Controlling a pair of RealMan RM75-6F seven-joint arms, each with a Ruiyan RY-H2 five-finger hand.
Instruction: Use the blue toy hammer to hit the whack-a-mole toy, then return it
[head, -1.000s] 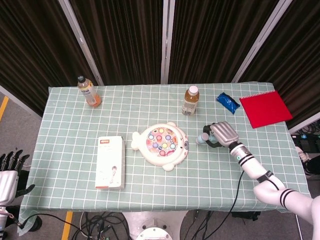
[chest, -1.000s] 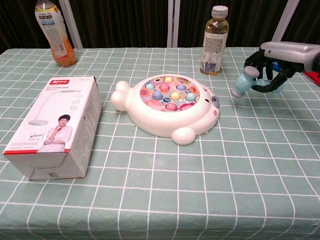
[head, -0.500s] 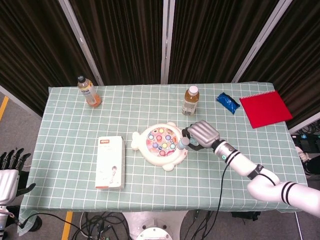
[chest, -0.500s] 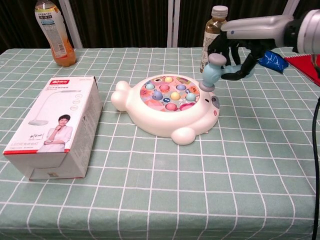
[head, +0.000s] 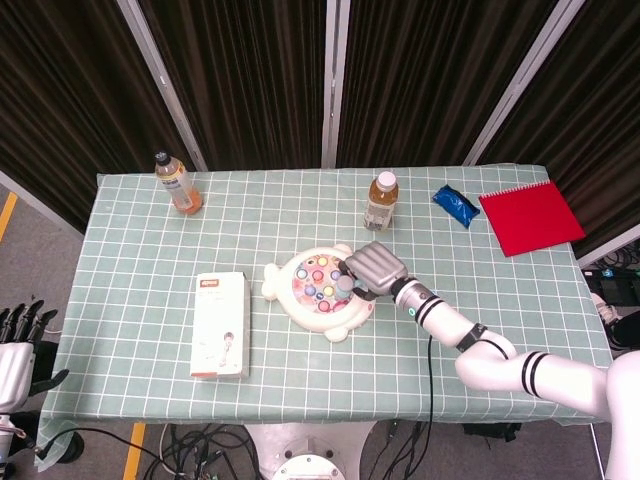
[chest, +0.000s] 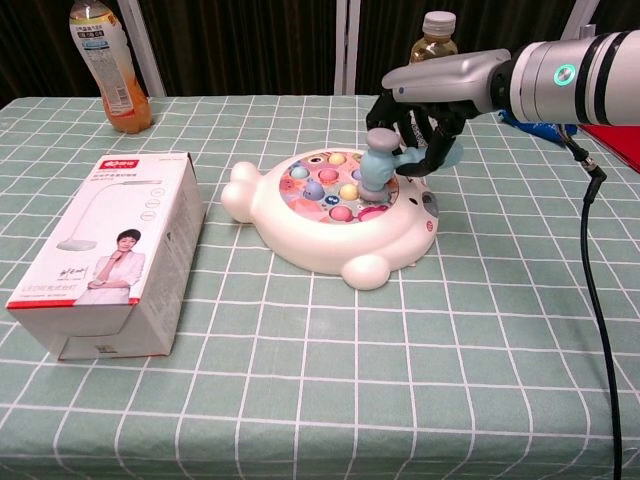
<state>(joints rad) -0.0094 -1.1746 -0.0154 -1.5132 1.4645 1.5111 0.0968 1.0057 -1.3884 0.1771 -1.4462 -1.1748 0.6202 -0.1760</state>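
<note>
The white whack-a-mole toy (head: 318, 292) (chest: 300, 235) with coloured pegs sits at the table's middle. My right hand (head: 373, 269) (chest: 430, 100) grips the blue toy hammer (chest: 380, 162) (head: 345, 283) by its handle. The hammer's head hangs over the right side of the peg field, at or just above the pegs. My left hand (head: 20, 350) hangs off the table's left edge, fingers spread and holding nothing; the chest view does not show it.
A white box (head: 221, 324) (chest: 105, 250) lies left of the toy. An orange drink bottle (head: 176, 183) (chest: 108, 62) stands at the back left, a tea bottle (head: 381, 202) (chest: 427, 75) behind the toy. A blue packet (head: 456, 206) and red notebook (head: 530, 217) lie at the back right.
My right hand has carried the hammer leftwards from the table right of the toy to above its pegs. The left hand has stayed put.
</note>
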